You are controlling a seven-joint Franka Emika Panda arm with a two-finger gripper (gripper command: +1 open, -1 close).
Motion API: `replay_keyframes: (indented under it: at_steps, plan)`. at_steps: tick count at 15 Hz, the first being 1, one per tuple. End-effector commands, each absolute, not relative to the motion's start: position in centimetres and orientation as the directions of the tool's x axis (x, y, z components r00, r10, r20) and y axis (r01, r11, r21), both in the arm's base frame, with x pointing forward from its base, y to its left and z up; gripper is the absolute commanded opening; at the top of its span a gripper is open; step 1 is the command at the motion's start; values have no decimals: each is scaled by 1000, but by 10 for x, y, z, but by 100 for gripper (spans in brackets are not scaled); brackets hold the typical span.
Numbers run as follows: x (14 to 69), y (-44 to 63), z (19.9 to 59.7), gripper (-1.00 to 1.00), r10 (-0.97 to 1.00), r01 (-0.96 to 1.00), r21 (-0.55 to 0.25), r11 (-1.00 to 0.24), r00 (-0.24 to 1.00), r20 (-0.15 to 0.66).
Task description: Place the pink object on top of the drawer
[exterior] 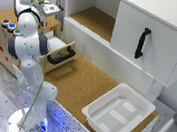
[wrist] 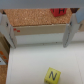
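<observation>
A: Pink object? Fingers?
B: I see a blurred reddish-pink blob (wrist: 58, 11) on the drawer (exterior: 61, 52) unit's cork top. Fingers: arm (exterior: 29, 41) blocks them; wrist view shows them released.

The claw is hidden behind the arm (exterior: 27, 45) in the exterior view; the pink object (wrist: 58, 11) is blurred.

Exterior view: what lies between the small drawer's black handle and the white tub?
Only bare cork-brown surface lies between the black handle and the white tub; the exterior view shows it.
</observation>
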State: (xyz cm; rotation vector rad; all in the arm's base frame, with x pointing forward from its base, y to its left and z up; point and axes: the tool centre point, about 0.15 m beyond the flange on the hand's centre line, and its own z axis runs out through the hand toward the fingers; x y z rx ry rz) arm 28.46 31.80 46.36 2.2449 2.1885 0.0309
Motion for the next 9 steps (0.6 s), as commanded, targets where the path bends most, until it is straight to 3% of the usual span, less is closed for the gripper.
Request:
replay_keyframes:
  at_steps: [1, 6, 9]
  plan:
    - [294, 294, 440, 100, 979, 989, 85, 119, -132, 154]
    - [328, 291, 420, 100, 963, 963, 15, 268, -268, 36]
    - [356, 272, 397, 100, 980, 982, 23, 187, -188, 64]
